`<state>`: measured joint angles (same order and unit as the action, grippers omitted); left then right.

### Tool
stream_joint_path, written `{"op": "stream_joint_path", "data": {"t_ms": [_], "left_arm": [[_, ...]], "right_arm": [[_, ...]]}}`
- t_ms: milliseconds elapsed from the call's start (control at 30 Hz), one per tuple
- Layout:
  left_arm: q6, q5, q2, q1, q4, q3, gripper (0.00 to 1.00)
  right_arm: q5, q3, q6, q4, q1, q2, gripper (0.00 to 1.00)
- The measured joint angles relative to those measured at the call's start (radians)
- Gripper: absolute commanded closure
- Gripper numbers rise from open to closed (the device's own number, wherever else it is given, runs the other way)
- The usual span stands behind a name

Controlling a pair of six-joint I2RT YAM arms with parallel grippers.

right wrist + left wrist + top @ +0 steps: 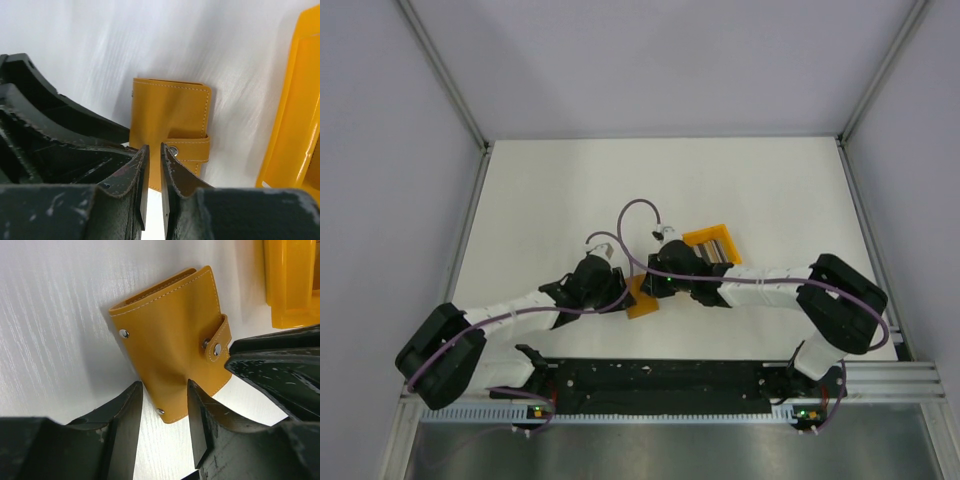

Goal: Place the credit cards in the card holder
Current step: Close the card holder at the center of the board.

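Note:
The mustard-orange card holder lies folded but unsnapped on the white table, between both grippers. In the left wrist view the card holder lies just ahead of my left gripper, which is open and empty, its jaws either side of the holder's near corner. My right gripper is almost shut with a thin slit between the jaws and nothing in it, its tips just over the card holder near its clasp tab. The credit cards show as a striped row inside the orange bin.
The bright orange plastic bin stands just right of the holder; it also shows in the left wrist view and the right wrist view. The right gripper's black body crowds the left wrist view. Metal frame rails border the table.

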<state>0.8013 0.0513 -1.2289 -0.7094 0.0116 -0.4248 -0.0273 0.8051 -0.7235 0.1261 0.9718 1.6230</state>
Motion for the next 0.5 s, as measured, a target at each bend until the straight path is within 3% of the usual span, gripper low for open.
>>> {"op": "stream_joint_path", "data": {"t_ms": [500], "left_arm": [[-0.026, -0.085, -0.01, -0.001, 0.09, -0.05, 0.51]], "right_arm": [[-0.01, -0.029, 0.023, -0.043, -0.013, -0.038, 0.87]]}}
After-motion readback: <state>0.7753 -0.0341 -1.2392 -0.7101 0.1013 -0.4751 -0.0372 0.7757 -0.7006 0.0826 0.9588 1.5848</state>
